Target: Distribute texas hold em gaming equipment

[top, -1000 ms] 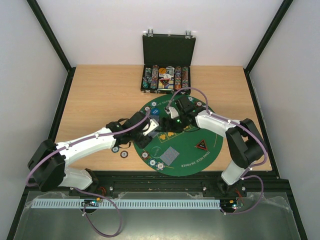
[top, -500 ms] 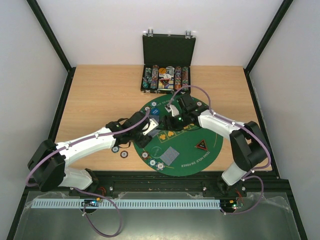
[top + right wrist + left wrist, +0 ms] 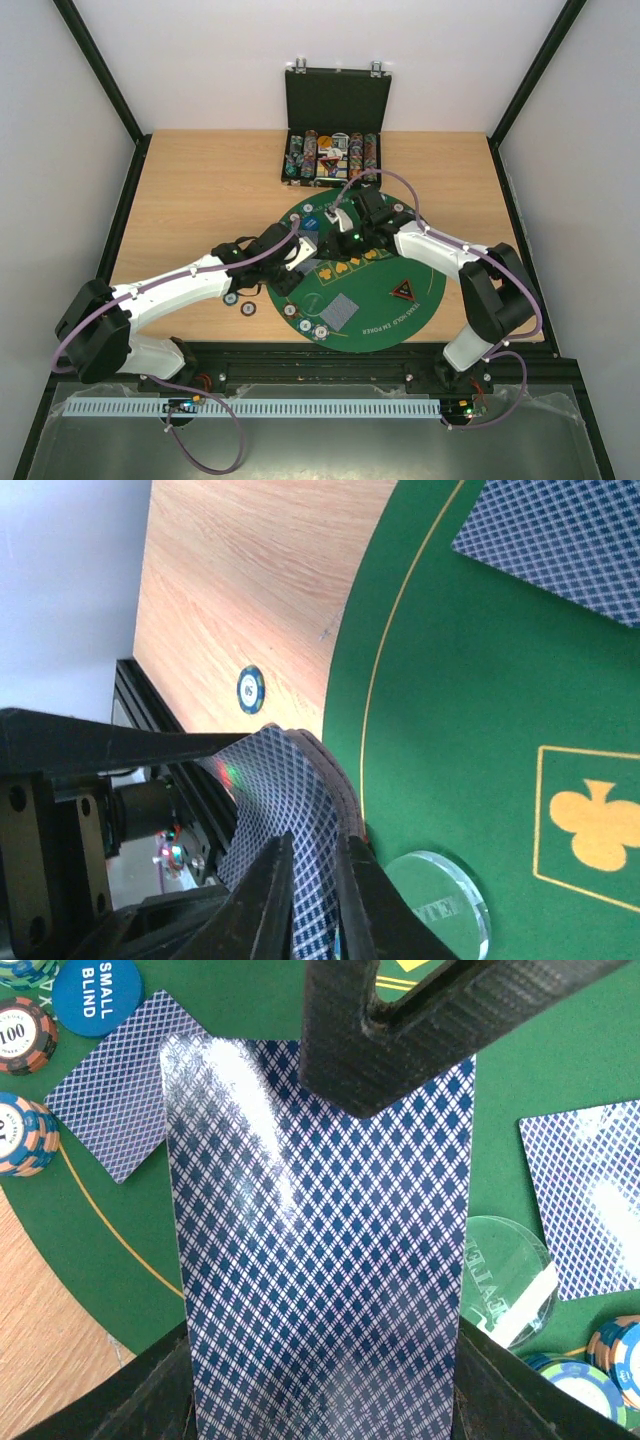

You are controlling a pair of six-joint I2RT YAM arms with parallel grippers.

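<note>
1 deck (image 3: 320,1260) — left gripper (image 3: 320,1400) holding, right gripper (image 3: 315,855) pinching its edge.

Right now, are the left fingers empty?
No, the left fingers grip blue-backed playing cards between them.

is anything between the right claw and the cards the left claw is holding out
Nothing visible does. The right claw has its fingers on either side of the curled top card, right at the deck gripped in the left claw.
</note>
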